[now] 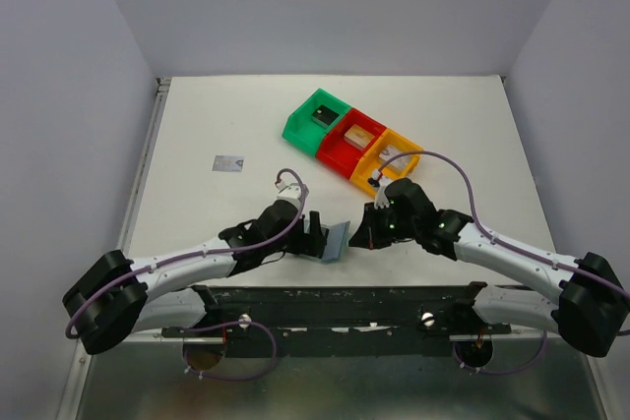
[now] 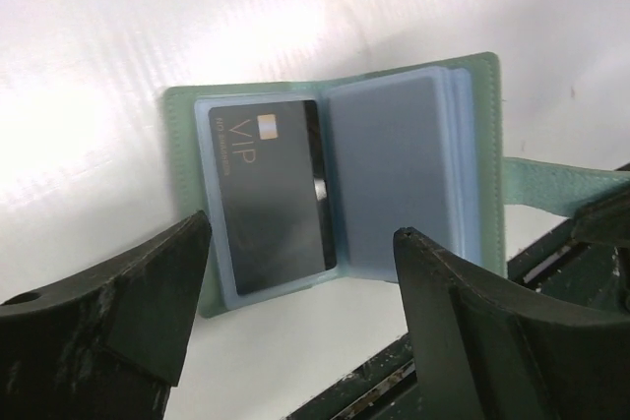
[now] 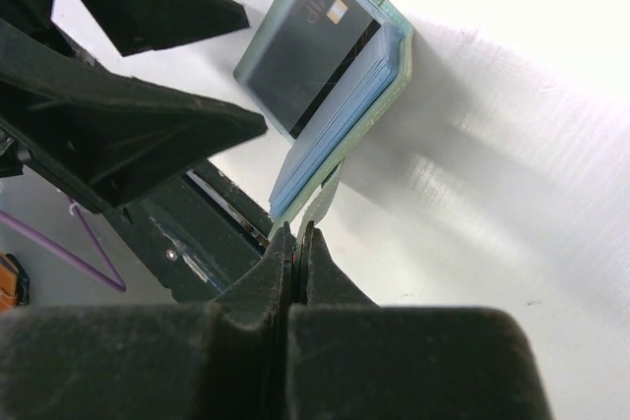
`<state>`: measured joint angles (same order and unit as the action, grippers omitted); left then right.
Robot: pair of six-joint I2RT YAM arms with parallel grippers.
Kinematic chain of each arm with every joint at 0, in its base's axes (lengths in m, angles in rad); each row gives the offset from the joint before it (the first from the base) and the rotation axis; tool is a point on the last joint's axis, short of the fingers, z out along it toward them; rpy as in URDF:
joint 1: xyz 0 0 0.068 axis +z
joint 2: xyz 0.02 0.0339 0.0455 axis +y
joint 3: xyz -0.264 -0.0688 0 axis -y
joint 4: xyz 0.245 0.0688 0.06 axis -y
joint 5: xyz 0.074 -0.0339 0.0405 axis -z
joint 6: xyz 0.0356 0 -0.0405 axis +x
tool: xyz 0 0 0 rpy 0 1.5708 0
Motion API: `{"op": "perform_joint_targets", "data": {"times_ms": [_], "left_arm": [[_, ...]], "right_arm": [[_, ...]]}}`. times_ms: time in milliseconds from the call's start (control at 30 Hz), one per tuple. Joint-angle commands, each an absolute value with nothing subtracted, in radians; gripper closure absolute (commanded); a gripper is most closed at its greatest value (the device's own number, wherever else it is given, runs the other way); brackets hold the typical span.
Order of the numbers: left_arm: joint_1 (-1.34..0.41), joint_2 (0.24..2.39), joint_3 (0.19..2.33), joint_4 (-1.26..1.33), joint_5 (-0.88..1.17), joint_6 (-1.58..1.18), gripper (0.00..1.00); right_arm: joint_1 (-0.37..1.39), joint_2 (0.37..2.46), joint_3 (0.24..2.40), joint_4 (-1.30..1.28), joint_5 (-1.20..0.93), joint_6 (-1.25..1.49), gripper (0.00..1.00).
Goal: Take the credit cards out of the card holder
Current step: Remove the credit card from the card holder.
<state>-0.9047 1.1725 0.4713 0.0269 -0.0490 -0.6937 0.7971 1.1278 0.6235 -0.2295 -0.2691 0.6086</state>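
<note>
The card holder (image 1: 337,240) lies open near the table's front, between my two grippers. My right gripper (image 3: 296,231) is shut on the holder's thin strap tab (image 3: 320,206) and keeps the card holder's right half raised. In the left wrist view the card holder (image 2: 394,174) shows its clear sleeves, with a black credit card (image 2: 271,194) marked VIP in the left sleeve. My left gripper (image 2: 302,227) is open just in front of the holder's lower edge, nothing between its fingers. A silver-grey credit card (image 1: 228,163) lies flat on the table at the far left.
A row of three bins stands at the back: green (image 1: 300,125), red (image 1: 335,156) and orange (image 1: 366,180). The green one holds a small dark item, the red one a tan item. The dark mounting rail (image 1: 335,302) runs along the table's near edge.
</note>
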Motion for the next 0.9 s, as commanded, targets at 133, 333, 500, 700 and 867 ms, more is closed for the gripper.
{"op": "perform_joint_targets", "data": {"times_ms": [133,333,500,700,867], "left_arm": [[-0.908,1.035,0.434,-0.051,-0.232,-0.713,0.14],[-0.908,1.124,0.454,0.06,-0.108,-0.678,0.29],[-0.91,1.19,0.443,0.116,-0.063,-0.686,0.43],[-0.908,1.187,0.42,0.13,-0.064,-0.701,0.51],[-0.908,1.166,0.4,0.123,-0.075,-0.709,0.53]], "right_arm": [[0.801,1.132,0.627,-0.236,-0.241,0.597,1.0],[0.799,1.158,0.62,-0.278,-0.158,0.604,1.0],[0.799,1.193,0.627,-0.36,-0.065,0.601,1.0],[0.799,1.192,0.638,-0.416,-0.014,0.612,0.87],[0.798,1.152,0.693,-0.498,0.04,0.6,0.58]]}}
